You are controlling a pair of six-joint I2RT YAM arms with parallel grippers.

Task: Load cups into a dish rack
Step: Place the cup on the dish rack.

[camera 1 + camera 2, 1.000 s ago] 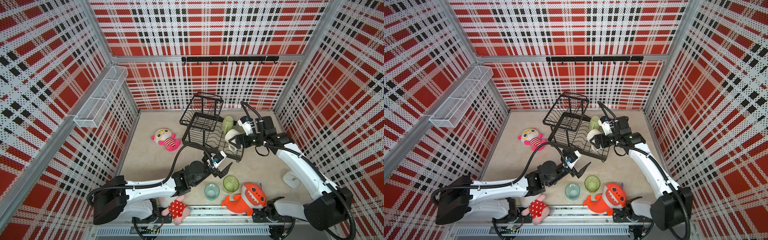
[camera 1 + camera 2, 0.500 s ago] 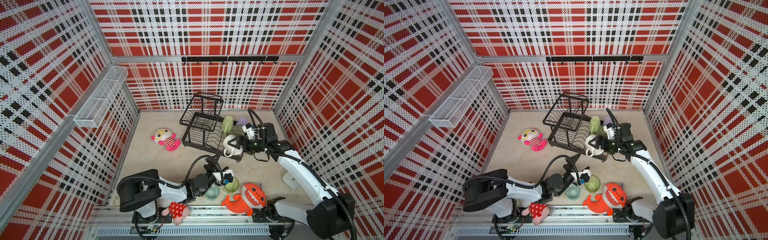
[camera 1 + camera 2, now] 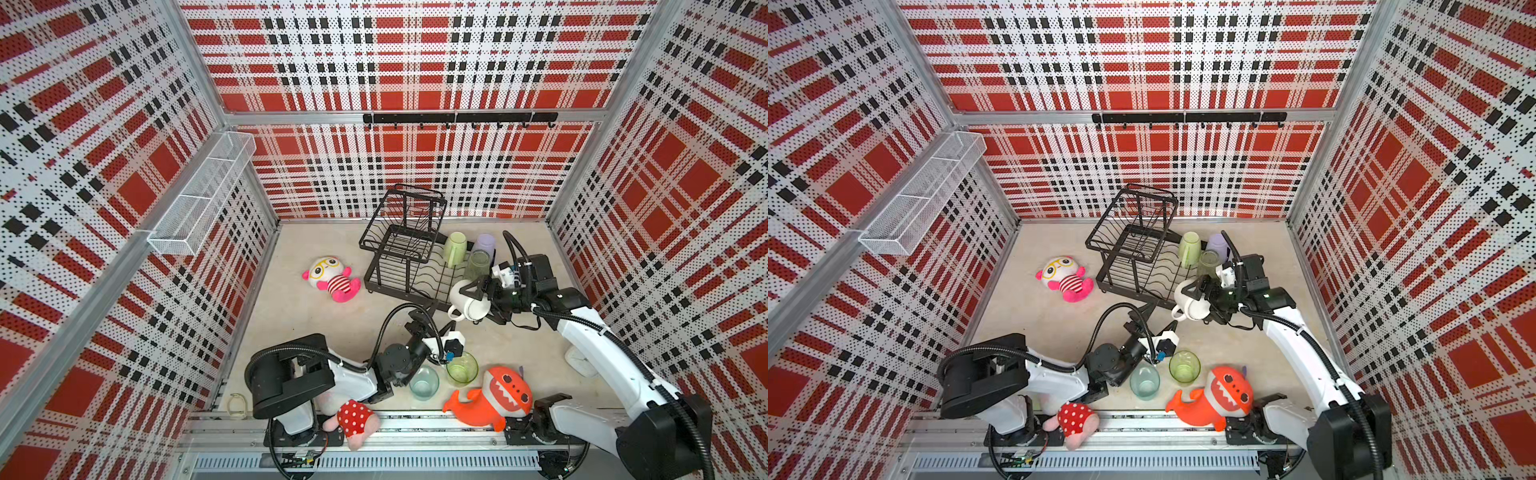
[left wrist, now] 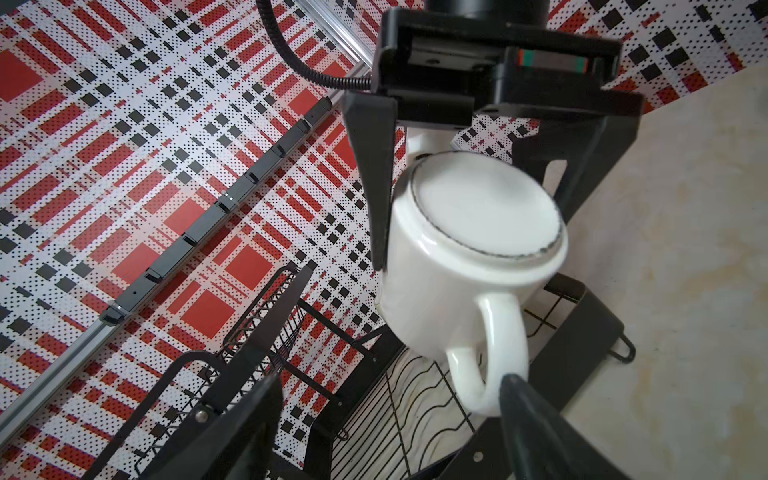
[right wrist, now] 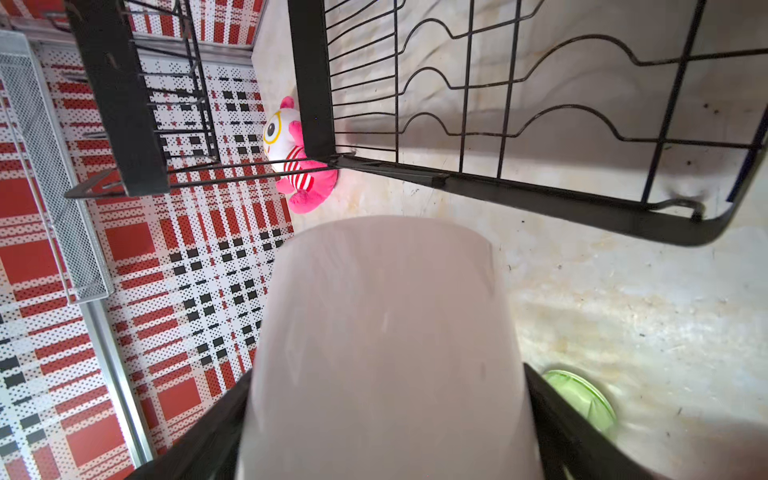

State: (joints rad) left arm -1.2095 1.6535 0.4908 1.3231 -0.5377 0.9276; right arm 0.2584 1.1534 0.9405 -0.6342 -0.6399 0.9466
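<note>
A white mug (image 4: 469, 257) hung tipped over, its base up and its handle towards the near side, at the near right corner of the black wire dish rack (image 3: 424, 274). Whether it touched the wires could not be told. The right gripper (image 3: 484, 302) held the mug by its sides, one finger (image 4: 374, 187) pressed against its wall.

At the rack's far right end stood a pale green mug (image 3: 455, 248), a lilac tumbler (image 3: 485, 243) and a tall clear green glass (image 3: 478, 264), close together.

The left gripper (image 4: 390, 378) pointed up at the mug from the near side, its jaws spread wide with nothing between them.

Nearer the front, a short green glass (image 3: 462, 369) and a teal glass (image 3: 424, 382) stood upright side by side on the beige tabletop (image 3: 316, 332), just beside the left arm's wrist. An orange shark plush (image 3: 494, 395) lay to their right. A pink striped plush (image 3: 332, 278) lay left of the rack.
</note>
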